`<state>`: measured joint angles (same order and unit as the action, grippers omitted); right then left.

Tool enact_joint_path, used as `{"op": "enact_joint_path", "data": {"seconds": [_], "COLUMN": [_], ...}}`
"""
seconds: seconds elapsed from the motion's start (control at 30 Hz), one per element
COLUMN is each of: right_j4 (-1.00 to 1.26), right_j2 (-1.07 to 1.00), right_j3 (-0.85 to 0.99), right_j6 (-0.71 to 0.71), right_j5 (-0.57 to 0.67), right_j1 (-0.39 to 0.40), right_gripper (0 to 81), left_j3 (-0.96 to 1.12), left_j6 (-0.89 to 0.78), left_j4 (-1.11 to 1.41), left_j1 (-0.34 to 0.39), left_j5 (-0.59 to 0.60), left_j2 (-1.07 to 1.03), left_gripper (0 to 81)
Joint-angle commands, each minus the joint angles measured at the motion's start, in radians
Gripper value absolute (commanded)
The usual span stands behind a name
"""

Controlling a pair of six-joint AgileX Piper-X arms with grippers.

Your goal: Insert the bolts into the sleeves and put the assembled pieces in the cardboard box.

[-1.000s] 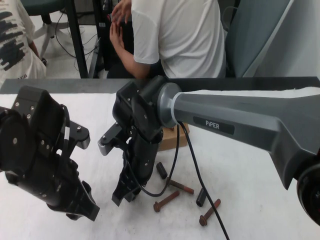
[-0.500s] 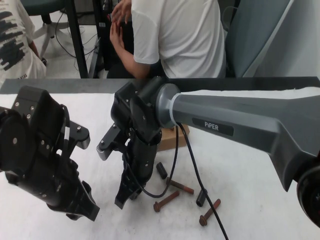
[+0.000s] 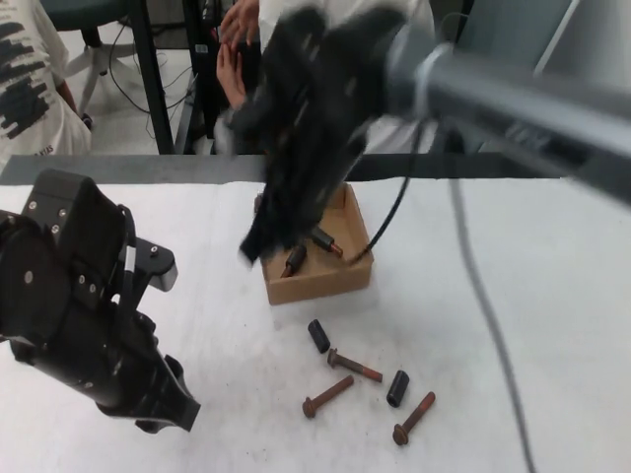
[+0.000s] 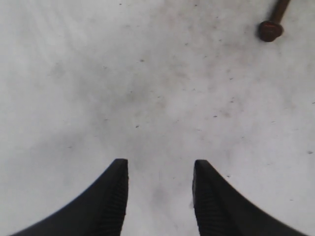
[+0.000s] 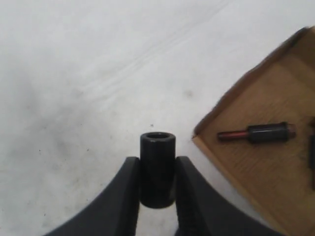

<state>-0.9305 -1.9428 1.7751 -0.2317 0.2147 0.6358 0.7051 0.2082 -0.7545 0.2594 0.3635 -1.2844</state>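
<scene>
You are pinching a sleeve [image 5: 157,169] in the right jaws. It is standing upright, with its open bore facing up toward the wrist (a sensible hold, I think, because a bolt can then go straight into the hole). The jaws are pressing on its two sides, and its upper end is standing free above them.

The right arm [image 3: 325,99] is hanging high over the table [image 3: 532,296] with the wrist pointing down. This is placing the sleeve just beside a corner of the box [image 3: 325,286], not over it. That seems right to me, since this sleeve has no bolt in it yet. Two finished pieces are already lying inside the box.

The left jaws are standing spread with nothing between them, close above bare table. A bolt [image 4: 270,30] is lying well ahead of them. The left arm [image 3: 89,315] is crouching low at the near left of the table, wrist turned down. It is probably kept there so that it can take a bolt for the sleeve you are holding.

Three loose bolts [image 3: 355,368] and two loose sleeves [image 3: 318,335] are lying on the table in front of the box, so I am judging that several pieces remain to be assembled.
</scene>
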Motion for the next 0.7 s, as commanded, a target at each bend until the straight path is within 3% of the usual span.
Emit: {"op": "enact_joint_path", "data": {"seconds": [0.0,0.2,0.37,0.5,0.67], "right_j4": [-0.016,0.015,0.021,0.021,-0.051], "right_j2": [0.040,0.139,0.225,0.271,0.294], "right_j3": [0.003,0.003,0.003,0.003,0.003], "right_j6": [0.005,0.023,-0.012,-0.016,-0.054], "right_j5": [0.074,0.285,0.394,0.491,0.496], "right_j1": [-0.031,-0.120,-0.178,-0.220,-0.253], "right_gripper": [0.8,0.8,0.8,0.8,0.8], "left_j3": [0.000,0.000,0.000,0.000,0.006], "left_j6": [-0.023,-0.139,-0.198,-0.202,-0.202], "left_j4": [0.025,0.198,0.328,0.357,0.382], "left_j1": [-0.001,0.002,0.003,0.044,0.131], "left_j5": [0.060,0.196,0.208,0.211,0.207], "left_j2": [-0.001,-0.001,-0.023,-0.083,-0.181], "left_gripper": [39.7,39.7,39.7,39.7,41.2]}}
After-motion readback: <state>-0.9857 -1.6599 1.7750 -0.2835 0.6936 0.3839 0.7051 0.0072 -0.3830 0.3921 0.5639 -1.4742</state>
